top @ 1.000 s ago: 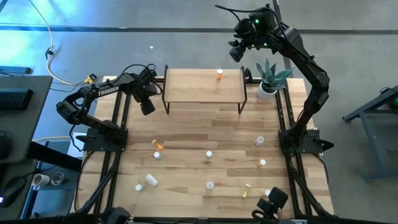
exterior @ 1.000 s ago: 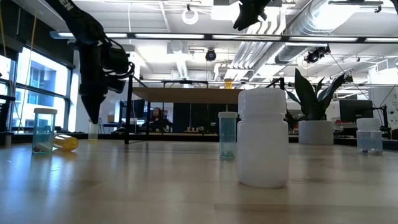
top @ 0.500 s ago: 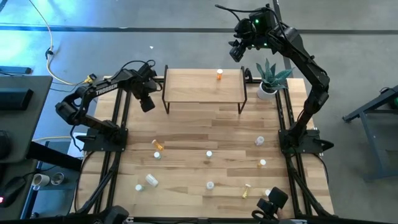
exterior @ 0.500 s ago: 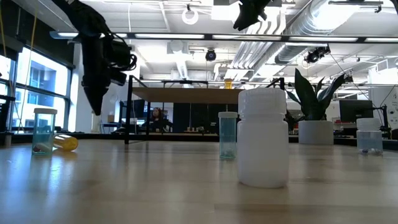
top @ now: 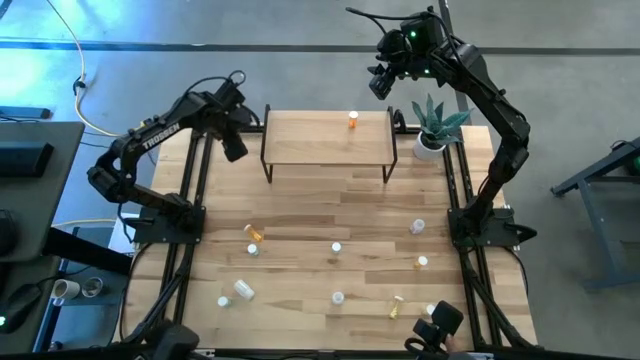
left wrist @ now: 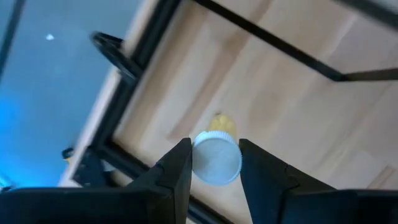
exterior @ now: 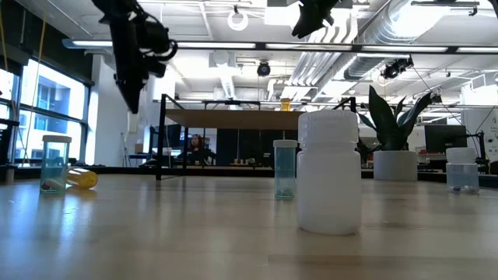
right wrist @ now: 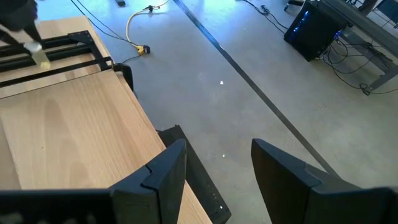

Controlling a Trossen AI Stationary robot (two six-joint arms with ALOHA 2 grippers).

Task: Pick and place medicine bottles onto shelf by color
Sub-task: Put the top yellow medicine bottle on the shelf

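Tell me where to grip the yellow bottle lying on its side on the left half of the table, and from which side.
Grip the yellow bottle at mid-body, coming straight down from above and closing across its width. It lies flat and slantwise on the table, so its rounded side faces up with nothing over it. A clear bottle stands close by, which probably rules out a sideways approach.

Potted green plant (top: 434,125) in white pot beside the right gripper, yellow cable (top: 88,95) on grey floor beyond the left gripper, black desk (top: 30,165) outboard of the left arm's base.
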